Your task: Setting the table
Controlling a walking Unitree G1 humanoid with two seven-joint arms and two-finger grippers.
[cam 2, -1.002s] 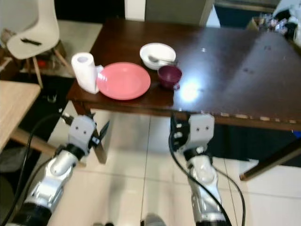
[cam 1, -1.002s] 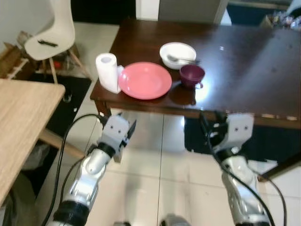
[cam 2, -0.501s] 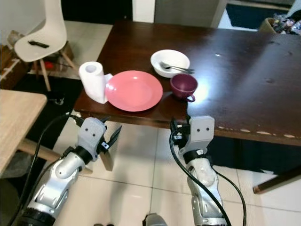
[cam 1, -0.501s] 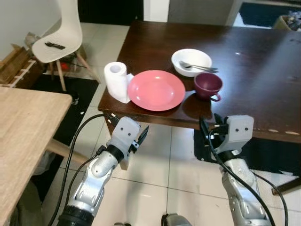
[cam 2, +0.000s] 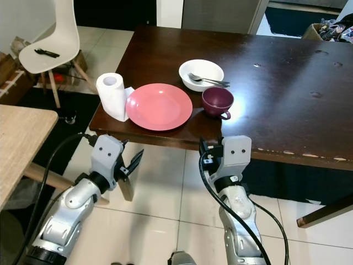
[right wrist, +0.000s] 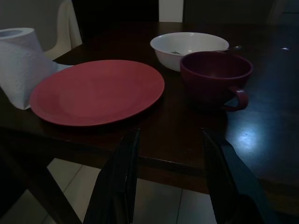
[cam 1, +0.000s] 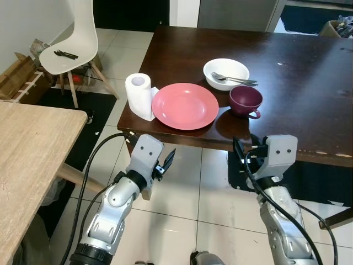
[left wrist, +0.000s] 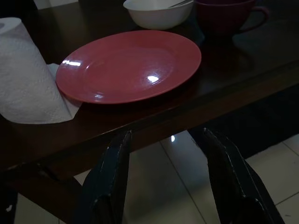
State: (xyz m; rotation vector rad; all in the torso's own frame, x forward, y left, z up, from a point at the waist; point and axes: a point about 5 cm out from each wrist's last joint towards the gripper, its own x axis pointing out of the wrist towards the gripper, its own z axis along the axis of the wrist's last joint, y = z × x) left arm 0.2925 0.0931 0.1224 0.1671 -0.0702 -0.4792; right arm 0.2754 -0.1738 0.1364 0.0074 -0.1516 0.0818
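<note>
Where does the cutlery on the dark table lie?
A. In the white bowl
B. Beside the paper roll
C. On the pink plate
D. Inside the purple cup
A: the cutlery rests in the white bowl, its handles reaching over the rim toward the purple cup; the pink plate is bare.

— What sort of place is this?
— A home dining area. A dark wooden table [cam 1: 309,83] stands on pale floor tiles [cam 1: 182,204], with a white chair [cam 1: 69,41] beside it.
— Anything else homely?
— A pink plate [cam 1: 185,106], white bowl [cam 1: 226,73], maroon cup [cam 1: 245,100] and paper towel roll [cam 1: 139,96].
</note>
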